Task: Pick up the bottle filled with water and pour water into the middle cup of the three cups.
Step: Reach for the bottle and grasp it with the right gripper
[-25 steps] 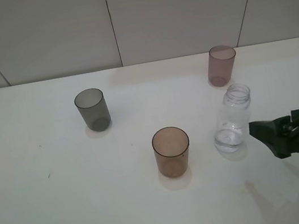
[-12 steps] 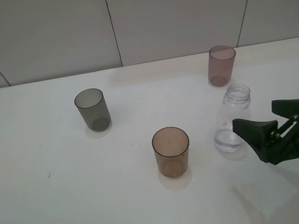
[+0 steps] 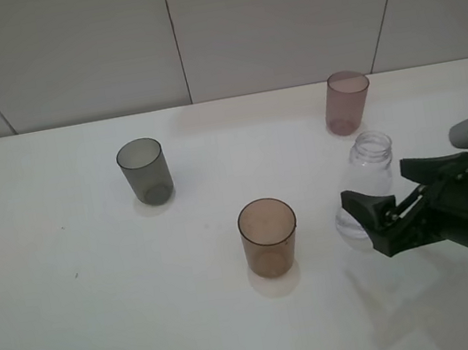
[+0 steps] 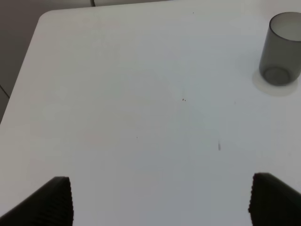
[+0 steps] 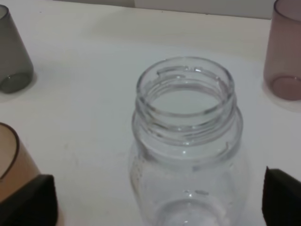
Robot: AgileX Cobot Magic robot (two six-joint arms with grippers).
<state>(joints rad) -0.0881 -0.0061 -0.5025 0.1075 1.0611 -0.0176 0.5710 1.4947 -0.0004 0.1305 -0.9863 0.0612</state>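
The right tool (image 3: 376,187) was released, its jaws spread to either side of the upright bottle (image 3: 371,150), which stood on the worktop (image 3: 106,322) between the middle cup (image 3: 269,236) and the pinkish-mauve cup (image 3: 347,102). The left tool (image 4: 162,202) hung equally spread.

The right end effector (image 3: 376,184) is blackish-green, with wedge-shaped tips.

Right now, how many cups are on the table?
3: grey cup at left, brown cup in the middle beside the bottle, pink cup at the back right. None seem hidden.
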